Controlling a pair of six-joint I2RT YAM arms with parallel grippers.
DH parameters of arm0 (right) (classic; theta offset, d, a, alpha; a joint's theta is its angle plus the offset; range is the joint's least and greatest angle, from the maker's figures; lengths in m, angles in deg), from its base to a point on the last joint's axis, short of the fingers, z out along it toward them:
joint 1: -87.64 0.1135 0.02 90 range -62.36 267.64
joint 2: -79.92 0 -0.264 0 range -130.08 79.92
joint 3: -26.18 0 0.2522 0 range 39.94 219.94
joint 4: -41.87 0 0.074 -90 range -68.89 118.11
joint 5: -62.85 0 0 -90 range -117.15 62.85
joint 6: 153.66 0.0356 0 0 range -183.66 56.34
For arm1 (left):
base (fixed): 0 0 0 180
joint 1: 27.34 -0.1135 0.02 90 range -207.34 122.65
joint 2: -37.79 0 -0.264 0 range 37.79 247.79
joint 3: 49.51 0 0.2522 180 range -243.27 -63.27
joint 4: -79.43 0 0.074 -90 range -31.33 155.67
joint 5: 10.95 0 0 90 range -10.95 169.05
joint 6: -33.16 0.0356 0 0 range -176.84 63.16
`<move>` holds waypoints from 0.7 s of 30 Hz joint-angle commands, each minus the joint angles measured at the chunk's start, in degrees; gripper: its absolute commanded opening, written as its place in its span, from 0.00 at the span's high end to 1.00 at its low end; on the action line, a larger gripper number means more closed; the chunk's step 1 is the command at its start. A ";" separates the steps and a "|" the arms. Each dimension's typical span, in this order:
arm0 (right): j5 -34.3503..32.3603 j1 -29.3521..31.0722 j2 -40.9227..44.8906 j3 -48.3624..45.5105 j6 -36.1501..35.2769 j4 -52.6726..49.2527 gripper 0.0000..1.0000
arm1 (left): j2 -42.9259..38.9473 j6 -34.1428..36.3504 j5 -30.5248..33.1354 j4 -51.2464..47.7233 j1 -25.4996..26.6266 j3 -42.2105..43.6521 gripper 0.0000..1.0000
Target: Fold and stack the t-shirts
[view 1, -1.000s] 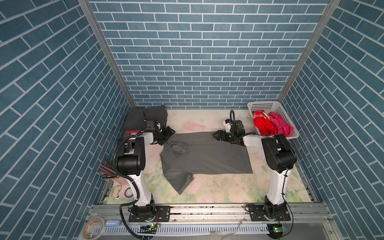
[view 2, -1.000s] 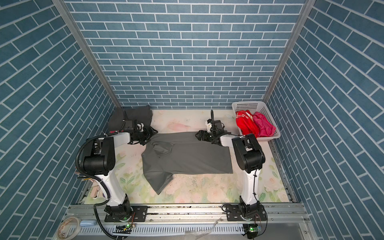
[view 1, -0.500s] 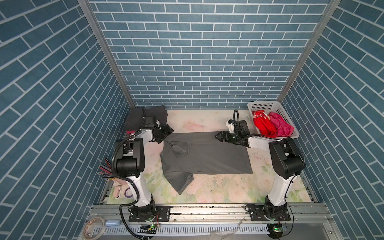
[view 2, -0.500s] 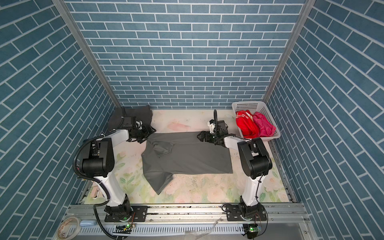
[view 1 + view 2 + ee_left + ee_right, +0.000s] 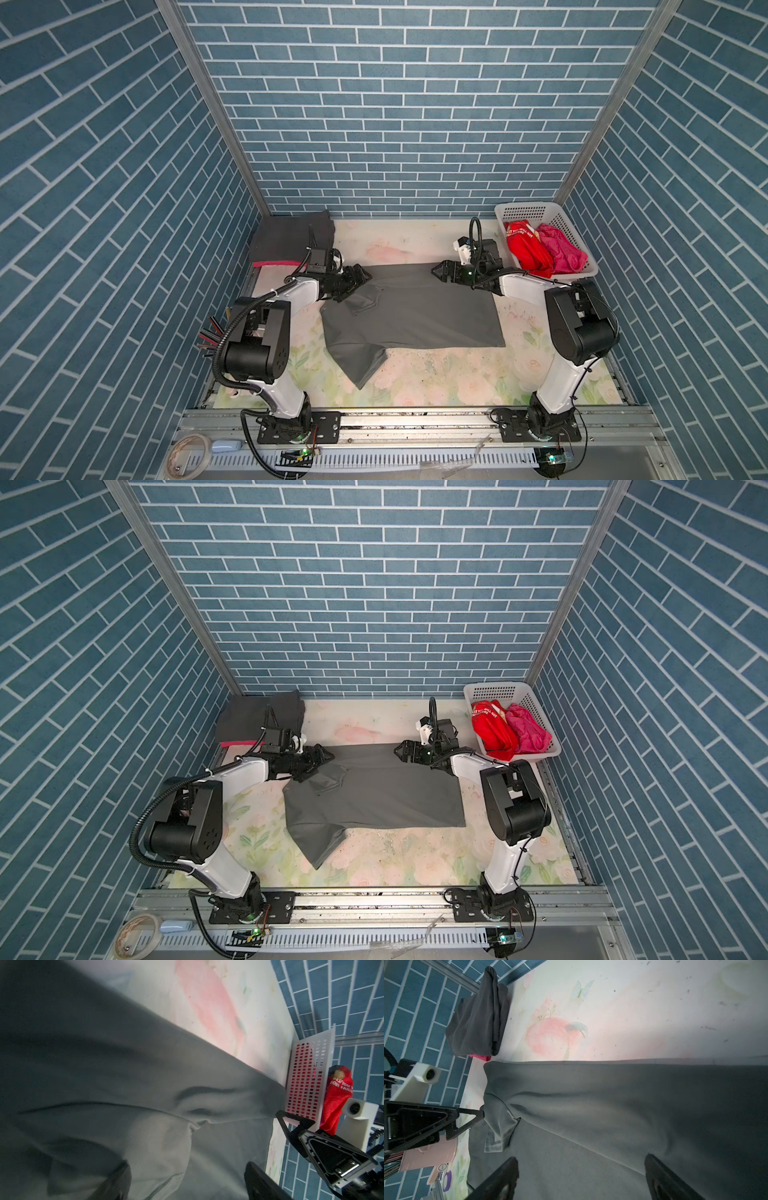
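A large mid-grey t-shirt lies spread on the floral table, one sleeve pointing toward the front. My left gripper hovers open over its far left corner, by a folded-in sleeve. In the left wrist view the gripper has only grey cloth beneath it. My right gripper is open above the shirt's far edge, nothing between its fingers. A folded charcoal t-shirt rests on a magenta one at the back left.
A white perforated basket at the back right holds a red t-shirt with white lettering and a magenta-pink one. A pink cup with pens stands at the table's left edge. Brick walls enclose three sides.
The left gripper has moved right onto the grey shirt's far left corner. The right gripper has risen slightly above the far edge while its elbow swung out to the right.
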 commanded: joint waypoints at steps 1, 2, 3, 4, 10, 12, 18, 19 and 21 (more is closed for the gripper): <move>0.68 0.05 -1.18 -0.49 0.82 -0.46 0.05 | -1.76 -2.24 -1.86 3.77 0.09 3.60 0.12; 0.55 -0.01 -1.35 -0.43 0.71 -0.82 0.05 | -2.45 -2.81 -2.35 4.45 0.35 4.84 0.12; 0.45 0.00 -1.54 -0.32 0.53 -1.07 0.04 | -3.13 -3.28 -2.30 4.68 0.70 5.78 0.13; 0.29 -0.01 -1.62 -0.30 0.53 -1.19 0.04 | -3.82 -3.53 -2.22 4.82 1.22 6.44 0.13; 0.71 0.08 -3.60 0.17 1.31 -0.87 0.04 | -7.04 -8.28 -3.70 8.49 5.74 11.21 0.13; 0.71 0.08 -3.78 0.22 1.60 -0.66 0.04 | -7.64 -10.01 -3.83 9.89 7.16 12.48 0.13; -3.26 1.88 -1.20 -0.53 1.46 -1.22 0.04 | -11.20 -6.33 -2.90 3.37 3.49 7.65 0.13; -5.34 2.87 -0.30 -0.78 1.54 -1.51 0.04 | -11.01 -4.66 -2.68 0.84 1.96 5.35 0.12; -10.03 5.61 1.66 -1.33 2.20 -1.49 0.03 | -9.28 -1.38 -2.41 -3.65 -2.21 -0.61 0.13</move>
